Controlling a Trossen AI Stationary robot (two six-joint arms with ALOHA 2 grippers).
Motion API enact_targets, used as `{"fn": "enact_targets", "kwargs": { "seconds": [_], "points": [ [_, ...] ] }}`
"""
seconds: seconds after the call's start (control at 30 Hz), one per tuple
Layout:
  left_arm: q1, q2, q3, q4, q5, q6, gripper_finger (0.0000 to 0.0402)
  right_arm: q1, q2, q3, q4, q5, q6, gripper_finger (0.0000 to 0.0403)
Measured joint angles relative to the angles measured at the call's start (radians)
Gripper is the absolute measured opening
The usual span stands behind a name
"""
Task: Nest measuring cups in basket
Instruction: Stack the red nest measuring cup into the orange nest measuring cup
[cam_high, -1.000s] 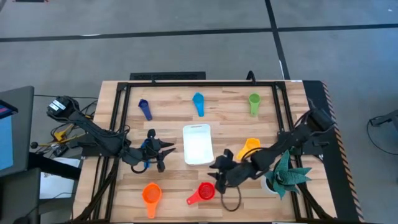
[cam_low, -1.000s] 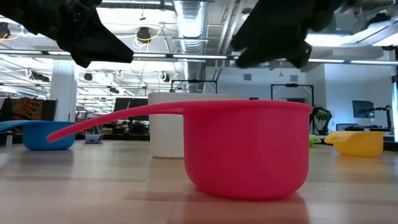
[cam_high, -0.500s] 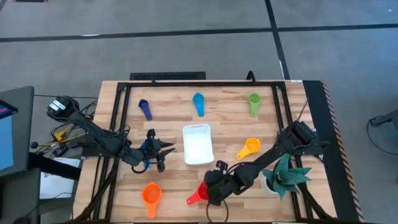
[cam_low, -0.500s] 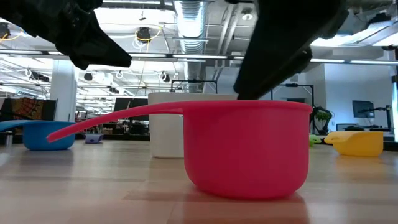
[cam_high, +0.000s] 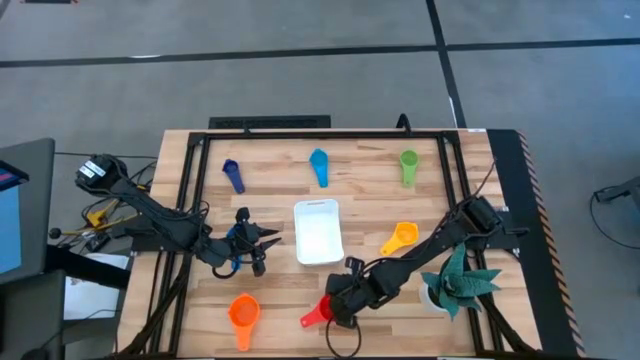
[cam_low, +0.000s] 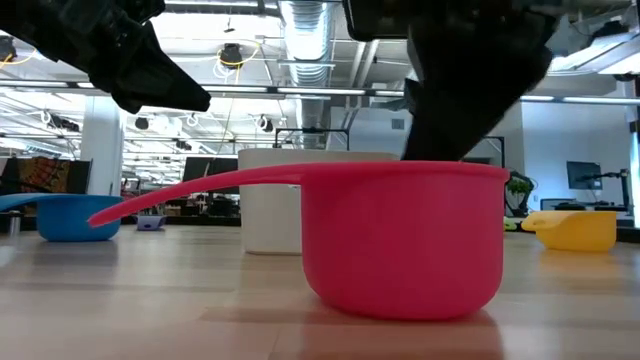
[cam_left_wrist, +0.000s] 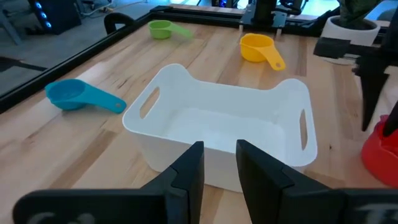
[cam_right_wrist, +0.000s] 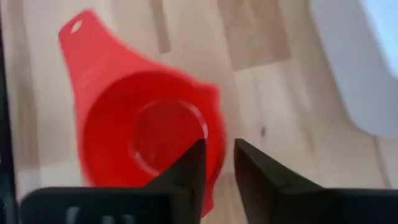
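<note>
Here the right gripper (cam_high: 338, 303), fingers slightly parted and grasping nothing, hovers over the red cup (cam_high: 322, 311), whose handle points near-left, with the white basket (cam_high: 317, 232) beyond.

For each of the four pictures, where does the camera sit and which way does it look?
High view: above the table, looking straight down; both arms show.
Low view: at table height, looking level past the red cup; the arms show dark at the top.
Left wrist view: behind the left gripper, facing the basket.
Right wrist view: behind the right gripper, over the red cup.
All four views show the red cup.
</note>
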Motion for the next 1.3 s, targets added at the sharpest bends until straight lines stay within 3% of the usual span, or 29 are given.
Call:
{"fn": "enact_targets", "kwargs": {
  "seconds": [0.23,0.47,0.7,0.9,1.3],
  "points": [
    [0.0,0.0,0.0,-0.003,0.0,0.0,0.0084,-0.022,0.003,0.002,-0.038,-0.041,-0.08,0.0014],
    [0.0,-0.004,0.0,-0.015,0.084,-0.02,0.0084,-0.026,0.004,0.065,-0.072,-0.066,-0.236,0.0025],
    [-0.059,-0.112,-0.001,-0.079,0.237,-0.142,0.0084,-0.056,0.003,0.175,-0.108,-0.067,-0.48,0.0005],
    [-0.169,-0.257,0.0,-0.228,0.217,-0.283,0.0084,-0.1,0.003,0.243,-0.093,-0.065,-0.633,0.0009],
    [-0.248,-0.441,0.0,-0.548,0.065,-0.423,0.0084,-0.195,0.006,0.277,0.25,-0.12,-0.81,0.0008]
  ]
}}
